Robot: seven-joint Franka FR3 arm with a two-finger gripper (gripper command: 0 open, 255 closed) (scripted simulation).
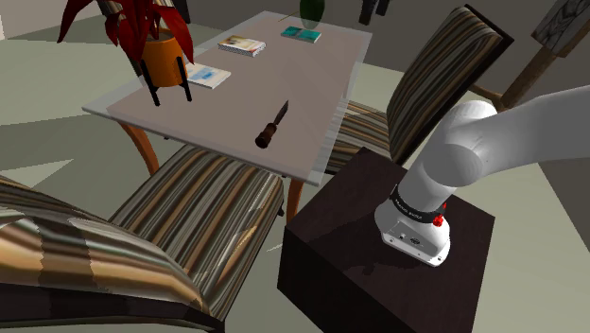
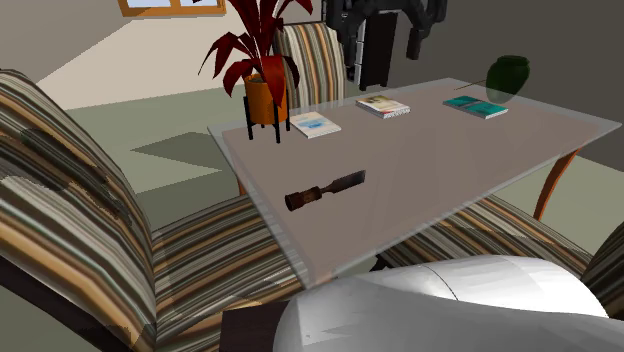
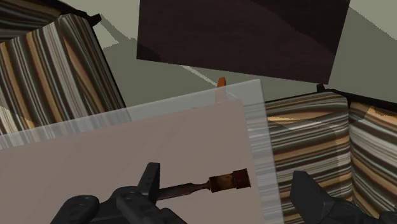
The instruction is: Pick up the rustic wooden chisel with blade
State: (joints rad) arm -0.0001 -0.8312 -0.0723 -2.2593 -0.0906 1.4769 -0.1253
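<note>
The chisel [image 1: 271, 126] lies flat on the pale table [image 1: 217, 104], near the edge facing the stand. It has a brown wooden handle and a dark blade [image 2: 322, 190]. In the wrist view the chisel [image 3: 210, 184] lies well below my gripper [image 3: 230, 191], between the two black fingers. The fingers [image 3: 149, 184] stand wide apart and touch nothing. From the second exterior view my gripper [image 2: 388, 30] hangs high above the table's near part, open and holding nothing.
A red-leaved plant in an orange pot [image 1: 165, 57] stands on the table with three books [image 2: 315, 124] and a dark green vase [image 2: 508, 75]. Striped chairs [image 1: 203, 208] surround the table. The dark stand [image 1: 378, 246] sits by the table's near edge.
</note>
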